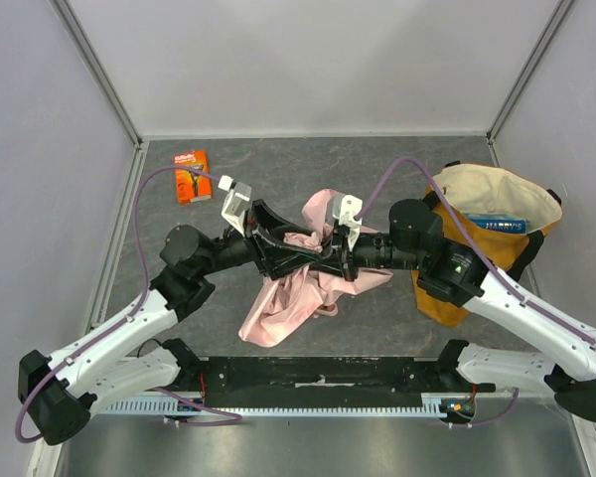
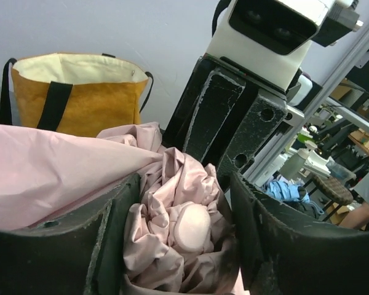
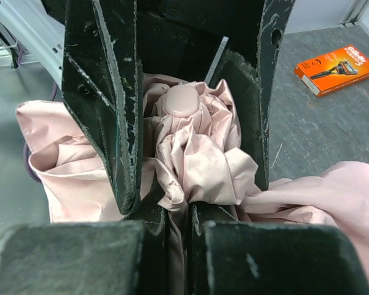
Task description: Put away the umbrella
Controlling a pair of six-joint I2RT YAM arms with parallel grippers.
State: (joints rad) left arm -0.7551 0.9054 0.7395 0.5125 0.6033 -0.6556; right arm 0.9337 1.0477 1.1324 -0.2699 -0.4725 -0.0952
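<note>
Gripping pale pink fabric compact umbrella (image 1: 308, 273) mid-table | left gripper (image 1: 281, 250) wide, straddling bunched canopy | right gripper (image 1: 330, 248) pinched on fabric | mustard-yellow tote bag (image 1: 477, 238) right, nearer right arm.

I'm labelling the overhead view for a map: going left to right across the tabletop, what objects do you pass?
Orange razor box → pale pink umbrella, with both grippers meeting over it → mustard-yellow tote bag with a blue box inside.
</note>
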